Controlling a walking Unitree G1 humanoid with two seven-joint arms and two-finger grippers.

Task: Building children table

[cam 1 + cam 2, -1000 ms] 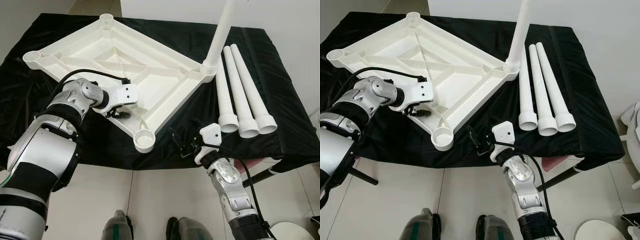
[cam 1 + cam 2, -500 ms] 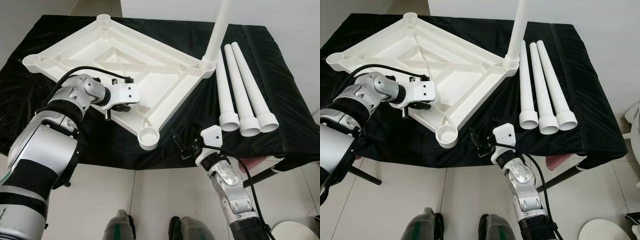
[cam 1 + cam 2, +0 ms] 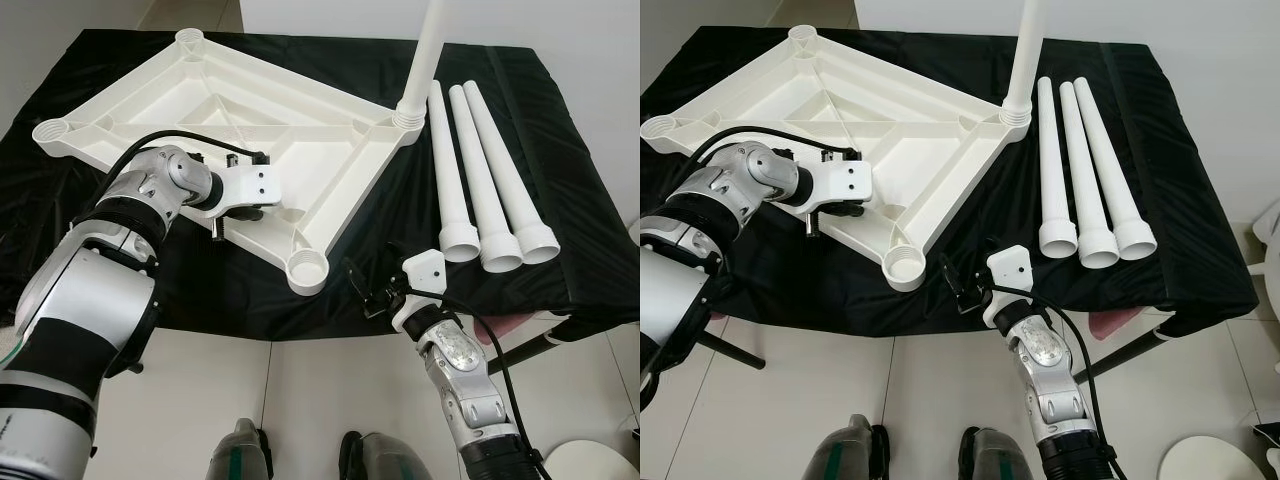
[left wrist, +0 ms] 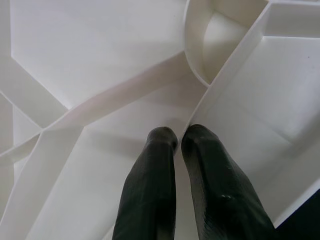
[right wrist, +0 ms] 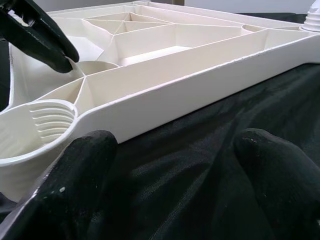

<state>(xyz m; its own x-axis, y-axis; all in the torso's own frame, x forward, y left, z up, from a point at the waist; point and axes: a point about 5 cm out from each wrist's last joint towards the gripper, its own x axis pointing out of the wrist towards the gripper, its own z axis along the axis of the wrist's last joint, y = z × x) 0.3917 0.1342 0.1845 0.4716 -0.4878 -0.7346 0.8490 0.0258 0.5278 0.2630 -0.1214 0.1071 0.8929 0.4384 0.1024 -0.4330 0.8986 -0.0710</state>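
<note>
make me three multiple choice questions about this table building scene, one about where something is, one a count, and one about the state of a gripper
1. Where do the loose legs lie?
A. On the black cloth, on the robot's right of the tabletop
B. On the floor
C. Stacked on top of the tabletop

2. How many legs stand fitted in a corner socket of the upturned tabletop?
A. None
B. One
C. Three

3. How is the left gripper set?
A. Wide open above the cloth
B. Shut on a rib of the tabletop
C. Holding a loose leg

Answers:
1 A: three white legs lie side by side on the cloth beside the tabletop.
2 B: a single fitted leg rises from the far right corner; the other sockets are bare.
3 B: the left wrist view shows the jaws closed with a thin white rib pinched between them.
</note>
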